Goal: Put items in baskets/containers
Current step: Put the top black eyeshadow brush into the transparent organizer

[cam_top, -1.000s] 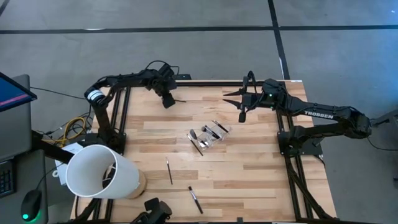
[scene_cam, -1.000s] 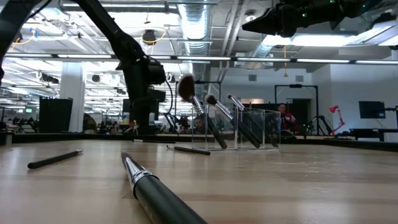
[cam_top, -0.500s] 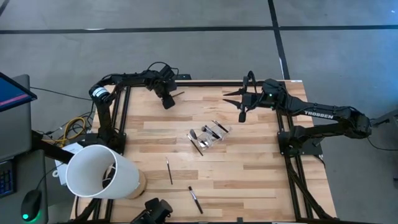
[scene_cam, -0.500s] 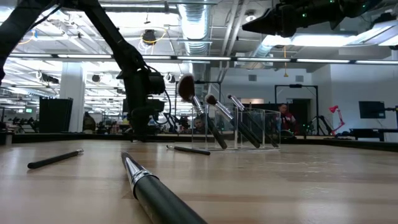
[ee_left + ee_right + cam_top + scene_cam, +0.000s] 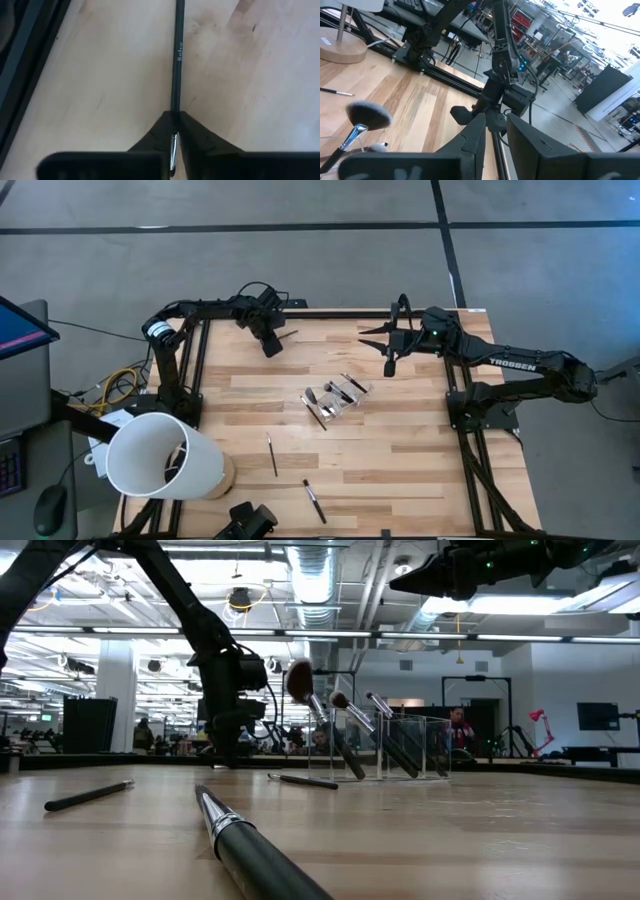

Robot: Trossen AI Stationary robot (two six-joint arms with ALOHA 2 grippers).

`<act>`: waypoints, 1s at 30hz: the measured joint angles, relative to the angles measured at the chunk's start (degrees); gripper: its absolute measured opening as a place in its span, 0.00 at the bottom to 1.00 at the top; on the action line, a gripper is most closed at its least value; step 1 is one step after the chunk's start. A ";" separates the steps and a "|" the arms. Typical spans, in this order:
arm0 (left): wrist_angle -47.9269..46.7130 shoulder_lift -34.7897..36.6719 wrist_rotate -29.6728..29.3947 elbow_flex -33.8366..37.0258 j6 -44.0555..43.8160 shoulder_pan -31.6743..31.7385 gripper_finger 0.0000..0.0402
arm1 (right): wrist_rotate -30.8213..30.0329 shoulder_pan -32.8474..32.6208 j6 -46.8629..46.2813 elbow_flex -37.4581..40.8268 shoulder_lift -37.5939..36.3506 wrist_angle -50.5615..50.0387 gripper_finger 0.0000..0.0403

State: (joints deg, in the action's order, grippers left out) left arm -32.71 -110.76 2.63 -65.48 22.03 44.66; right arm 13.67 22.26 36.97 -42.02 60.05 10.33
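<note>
My left pincer (image 5: 172,131), at the bench's (image 5: 400,440) far left edge, pinches a thin dark stick (image 5: 176,60); my wrist view shows this, its long axis running straight out from my fingertips; overhead, brushes (image 5: 318,402) lean in the clear box (image 5: 345,393) mid-bench; right pincer (image 5: 390,352) aloft, fingers partly spread.

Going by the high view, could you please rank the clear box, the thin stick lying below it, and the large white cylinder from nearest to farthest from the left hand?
From the left hand, at the table's far-left corner:
1. Clear box, mid-table, holding brushes.
2. Thin stick, lying alone nearer the front edge.
3. White cylinder, at the front-left corner.
</note>
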 joint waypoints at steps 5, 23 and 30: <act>0.46 0.02 -0.60 0.45 -0.01 -0.50 0.04 | 0.00 0.00 0.00 0.00 0.00 0.02 0.18; -3.36 13.41 -1.71 0.99 -0.02 -8.01 0.03 | -0.02 0.00 -0.98 0.00 0.01 0.00 0.18; -3.41 19.95 2.36 0.93 -5.73 -10.54 0.03 | -0.35 -0.59 0.57 -0.02 4.18 3.10 0.18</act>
State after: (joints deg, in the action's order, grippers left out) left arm -36.11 -90.81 4.99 -64.55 16.29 34.13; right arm 13.32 21.67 37.54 -42.04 64.23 13.43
